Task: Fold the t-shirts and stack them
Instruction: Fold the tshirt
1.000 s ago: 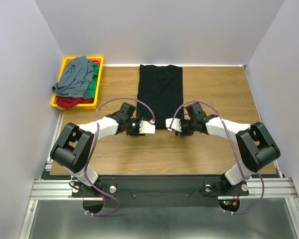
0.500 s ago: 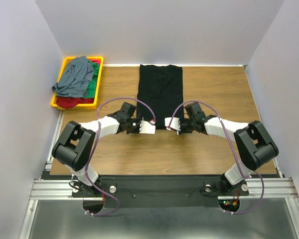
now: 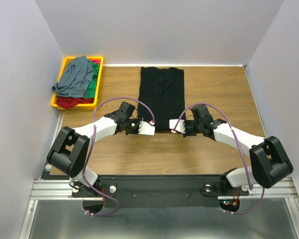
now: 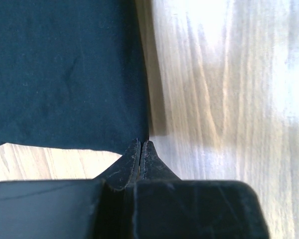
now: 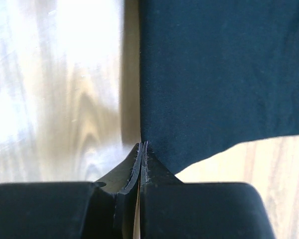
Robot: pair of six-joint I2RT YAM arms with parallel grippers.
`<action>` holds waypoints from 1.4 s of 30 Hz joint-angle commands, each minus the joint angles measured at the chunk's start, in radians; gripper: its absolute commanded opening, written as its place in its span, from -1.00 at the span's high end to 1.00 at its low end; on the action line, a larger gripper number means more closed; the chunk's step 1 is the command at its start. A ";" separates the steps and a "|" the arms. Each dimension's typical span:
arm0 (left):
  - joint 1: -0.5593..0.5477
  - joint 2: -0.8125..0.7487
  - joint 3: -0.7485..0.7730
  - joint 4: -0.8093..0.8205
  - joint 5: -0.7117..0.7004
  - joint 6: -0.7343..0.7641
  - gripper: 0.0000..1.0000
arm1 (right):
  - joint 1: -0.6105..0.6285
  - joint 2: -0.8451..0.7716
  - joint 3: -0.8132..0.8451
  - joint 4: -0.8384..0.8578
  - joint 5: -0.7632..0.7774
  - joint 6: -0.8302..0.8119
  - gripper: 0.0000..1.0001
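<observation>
**Both my grippers pinched on the near corners of the black t-shirt**

My left gripper (image 3: 150,128) has its jaws pressed fully together on the near left corner of the black t-shirt (image 3: 162,97). In the left wrist view the cloth's corner runs right into the fingertips (image 4: 132,155). The shirt's near edge throws a dark shadow on the wood beside it, so that edge is lifted a little off the table (image 3: 214,89).

My right gripper (image 3: 173,127) is closed the same way on the shirt's near right corner. From the right wrist camera the black cloth meets the closed tips, and the shirt's right side edge slants away from them, with bare wood showing under it.

The black t-shirt lies as a long, narrow strip down the middle of the table. Its far end is close to the back edge and its near end sits between my two grippers.

Well to the left of the black t-shirt, at the far left corner, is a yellow tray (image 3: 54,103). It holds the other shirts in a loose heap:
- the slate grey-blue t-shirt (image 3: 74,77) is on top and spills over the tray's rim
- the green t-shirt (image 3: 92,87) shows beneath it
- the red t-shirt (image 3: 70,102) also shows beneath it
</observation>
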 commanded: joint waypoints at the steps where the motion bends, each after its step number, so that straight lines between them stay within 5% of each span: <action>1: -0.013 -0.055 -0.003 -0.042 0.035 0.025 1.00 | 0.005 -0.035 -0.031 -0.060 -0.017 -0.015 0.99; 8: -0.027 -0.070 -0.013 -0.068 0.049 0.017 1.00 | 0.005 -0.057 -0.050 -0.095 -0.019 -0.006 0.98; 9: -0.029 -0.063 -0.014 -0.065 0.049 0.014 1.00 | 0.005 -0.057 -0.054 -0.095 -0.005 -0.007 0.89; 12: -0.029 -0.044 -0.013 -0.059 0.047 0.005 1.00 | 0.005 -0.065 -0.056 -0.093 0.007 0.020 0.06; 14: -0.029 -0.041 -0.013 -0.057 0.050 0.002 1.00 | 0.005 -0.081 -0.059 -0.092 0.003 0.022 -0.17; 22: -0.030 -0.020 0.003 -0.051 0.047 0.008 1.00 | 0.005 -0.031 -0.048 -0.077 -0.008 0.007 -0.30; 33: -0.030 -0.012 0.000 -0.045 0.052 0.016 1.00 | 0.005 0.118 -0.047 0.035 0.038 0.020 -0.07; 36: -0.030 -0.010 0.001 -0.046 0.052 0.019 1.00 | 0.005 0.153 -0.037 0.042 0.063 0.026 0.31; 39: -0.030 -0.010 0.003 -0.046 0.052 0.020 1.00 | 0.005 0.162 -0.033 0.042 0.081 0.042 0.91; 42: -0.029 -0.024 0.006 -0.055 0.055 0.019 1.00 | 0.004 0.127 -0.031 0.038 0.090 0.072 0.99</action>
